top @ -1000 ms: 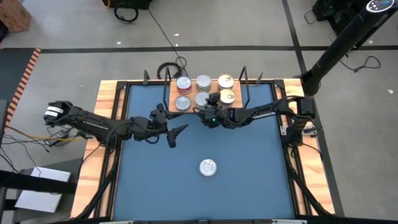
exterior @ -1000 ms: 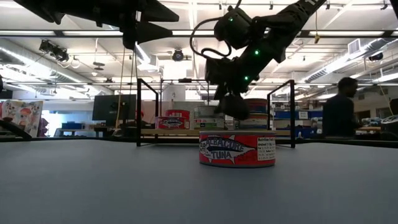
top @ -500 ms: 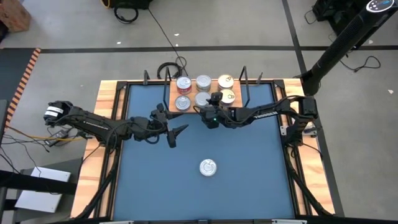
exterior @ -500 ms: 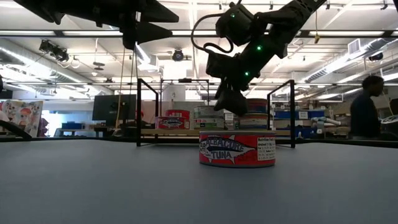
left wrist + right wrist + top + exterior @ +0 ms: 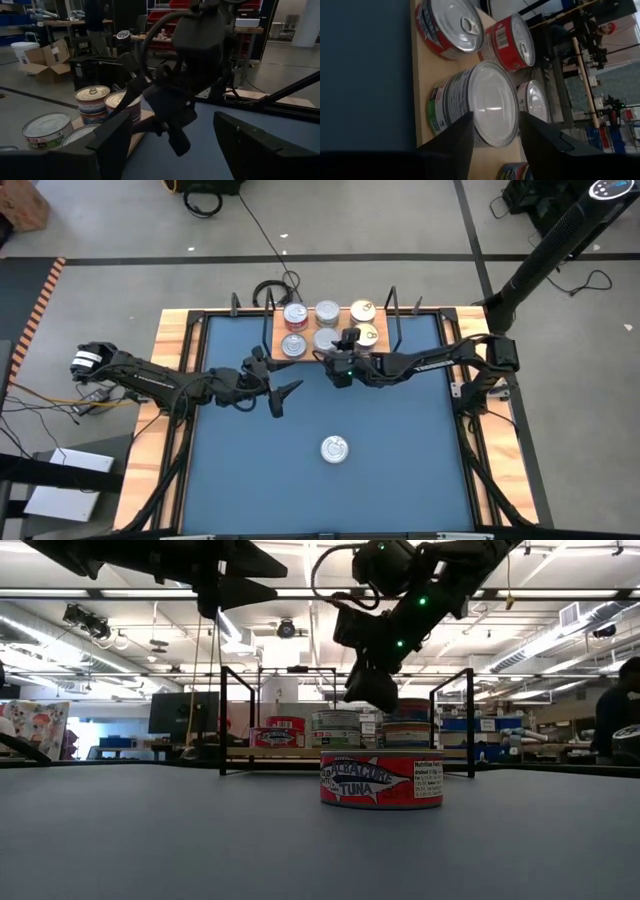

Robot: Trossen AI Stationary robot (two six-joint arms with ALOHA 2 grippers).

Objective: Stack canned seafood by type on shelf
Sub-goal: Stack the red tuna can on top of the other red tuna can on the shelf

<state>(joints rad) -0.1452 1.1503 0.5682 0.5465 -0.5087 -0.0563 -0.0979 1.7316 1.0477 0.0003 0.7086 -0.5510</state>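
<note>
Nearest, one red tuna tin [image 5: 334, 449] sits alone mid-bench, evidently the last waiting to be shelved. Behind it the left end effector [image 5: 280, 394] hangs released and empty. Farthest, the right end effector [image 5: 325, 361], fingers parted around nothing, hovers at the shelf [image 5: 275, 340], where the other tins [image 5: 326, 313] stand grouped by kind.

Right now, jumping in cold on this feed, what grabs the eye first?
A lone red Albacore tuna can sits mid-table on the blue mat, apart from everything else. At the far edge, the shelf holds a cluster of tins, and the right gripper hangs just in front of them, fingers apart and empty. The left gripper hovers open over the mat, left of centre.
</note>
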